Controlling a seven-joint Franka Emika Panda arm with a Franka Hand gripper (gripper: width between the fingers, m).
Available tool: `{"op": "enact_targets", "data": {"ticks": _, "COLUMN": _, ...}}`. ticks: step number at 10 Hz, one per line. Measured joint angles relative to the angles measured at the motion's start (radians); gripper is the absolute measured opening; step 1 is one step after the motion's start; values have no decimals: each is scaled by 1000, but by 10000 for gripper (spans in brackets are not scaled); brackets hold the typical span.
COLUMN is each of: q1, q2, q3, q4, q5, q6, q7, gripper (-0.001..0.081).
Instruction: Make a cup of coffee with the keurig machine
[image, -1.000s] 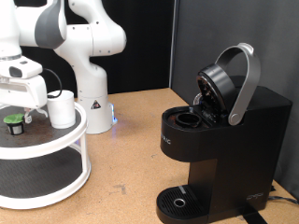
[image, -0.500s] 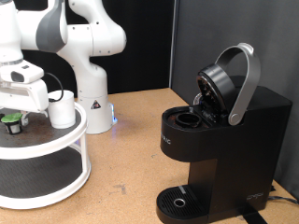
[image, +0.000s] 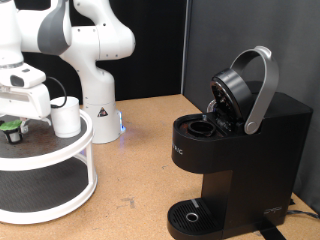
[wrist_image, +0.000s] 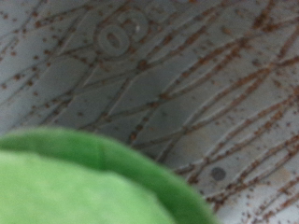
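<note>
The keurig machine (image: 235, 150) stands at the exterior view's right, its lid (image: 240, 90) hinged up and the pod chamber (image: 203, 127) exposed. The white cup (image: 67, 117) stands on the top shelf of a round white two-tier stand (image: 70, 160) at the left. A dark green-topped pod (image: 12, 130) sits on the same shelf, left of the cup. My gripper (image: 16, 122) is low over the pod, with one finger (image: 30, 121) showing just beside it and the jaws apart. In the wrist view the pod's green top (wrist_image: 75, 182) is blurred and very close above the speckled shelf (wrist_image: 187, 84).
The robot's white base (image: 97, 100) stands behind the stand. The machine's round drip tray (image: 190, 215) is at the bottom. A brown tabletop (image: 140, 150) lies between stand and machine, and a dark wall is behind.
My gripper has shifted a little left and down over the pod in the past second. The cup and machine have not moved, but the pod has shifted slightly left.
</note>
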Motion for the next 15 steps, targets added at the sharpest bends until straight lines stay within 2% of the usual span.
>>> {"op": "enact_targets", "data": {"ticks": 5, "q1": -1, "q2": -101, "q3": 46, "q4": 105, "q5": 38, "q6": -222, "q7": 7, "gripper": 469}}
{"op": "enact_targets", "data": {"ticks": 7, "q1": -1, "q2": -110, "q3": 53, "q4": 114, "q5": 39, "q6": -246, "q7": 12, "gripper": 469}}
{"op": "enact_targets", "data": {"ticks": 10, "q1": 13, "q2": -112, "q3": 45, "q4": 129, "q5": 205, "q6": -263, "q7": 38, "gripper": 469}}
{"op": "enact_targets", "data": {"ticks": 12, "q1": 39, "q2": -111, "q3": 51, "q4": 174, "q5": 333, "q6": -316, "q7": 109, "gripper": 469}}
{"op": "enact_targets", "data": {"ticks": 14, "q1": 51, "q2": -94, "q3": 101, "q4": 204, "q5": 382, "q6": -309, "q7": 286, "gripper": 469}}
{"op": "enact_targets", "data": {"ticks": 15, "q1": 48, "q2": -61, "q3": 122, "q4": 214, "q5": 387, "q6": -298, "q7": 355, "gripper": 469}}
